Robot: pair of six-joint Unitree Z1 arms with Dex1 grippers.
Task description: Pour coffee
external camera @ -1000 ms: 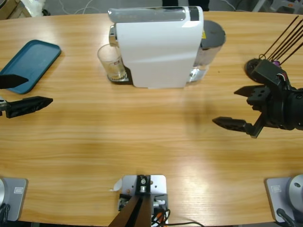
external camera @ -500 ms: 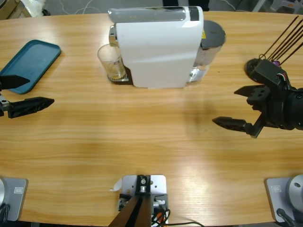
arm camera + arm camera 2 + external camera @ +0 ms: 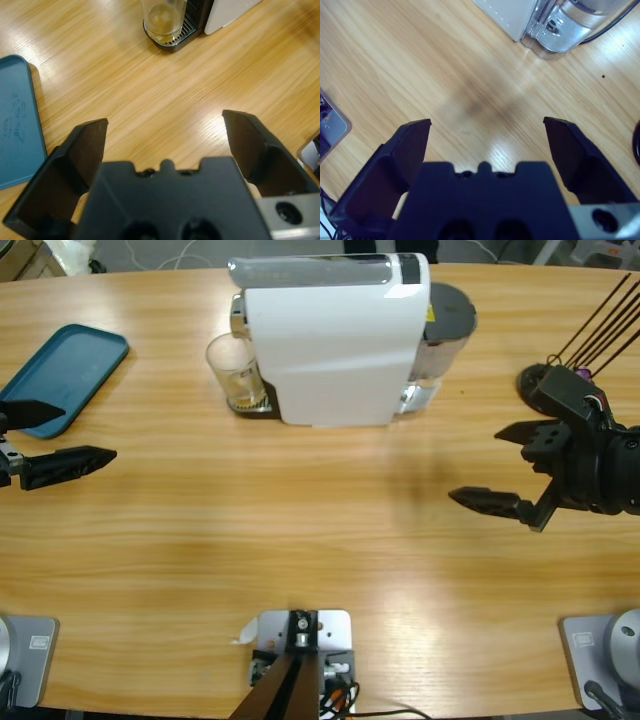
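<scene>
From above, a white capsule coffee machine stands at the table's far side, a glass tumbler on its drip tray holding a little amber coffee. No lettering is readable. A blue tray lies far left.

Left wrist: the left gripper, jaws wide apart, faces the tumbler.

Right wrist: the right gripper gapes over bare wooden table.

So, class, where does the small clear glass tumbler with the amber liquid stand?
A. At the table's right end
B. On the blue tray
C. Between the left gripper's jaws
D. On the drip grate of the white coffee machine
D: the small clear glass tumbler stands on the dark drip grate of the white coffee machine, with no gripper at it.
</scene>
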